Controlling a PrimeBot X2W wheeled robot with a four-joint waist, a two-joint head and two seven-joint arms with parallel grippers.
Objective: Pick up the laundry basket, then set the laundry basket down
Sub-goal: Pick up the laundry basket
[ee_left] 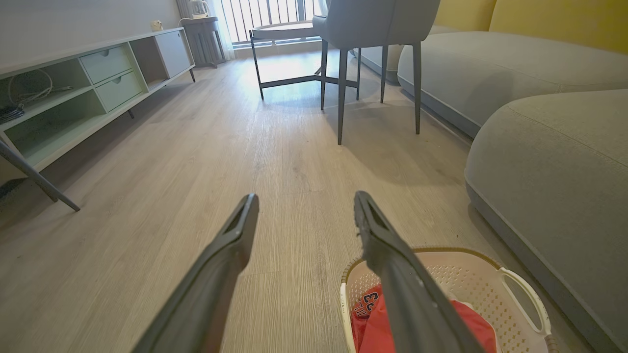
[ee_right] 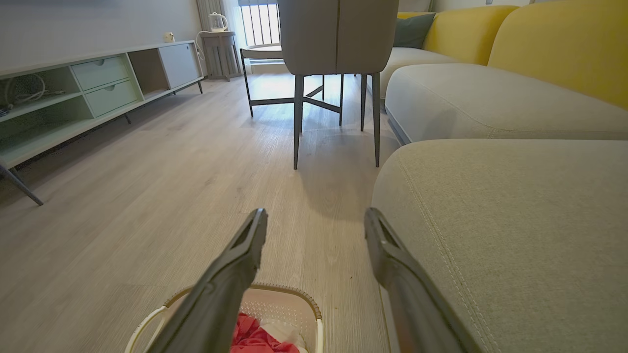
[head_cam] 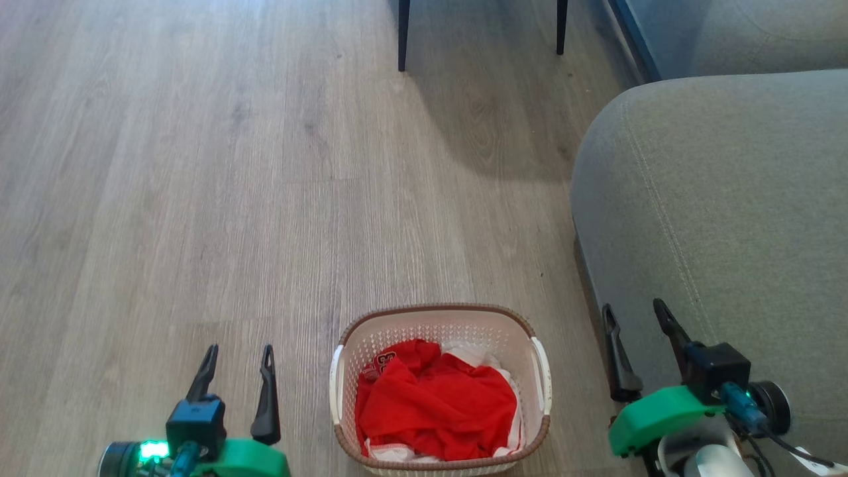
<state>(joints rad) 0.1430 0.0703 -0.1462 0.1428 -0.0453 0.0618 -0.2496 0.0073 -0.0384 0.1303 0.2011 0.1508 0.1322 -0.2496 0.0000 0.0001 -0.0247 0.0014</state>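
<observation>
1. The laundry basket stood upright on the floor, just beside the rounded end of the sofa and not touching it. Red clothes and a bit of white cloth lay inside.
2. Both white side handles were free, and nothing touched the brown rim.
3. The right gripper hung near the sofa's lower edge, on the basket's sofa side. Its fingers were spread and empty.
4. The left gripper hung on the side of the basket away from the sofa, apart from the near handle. Its fingers were also spread and empty.
5. Judgement: the pick-up had not begun, as the basket sat flat with no grip on it. Everything was left to do: close in on the handles, grasp, lift, then set the basket down.
</observation>
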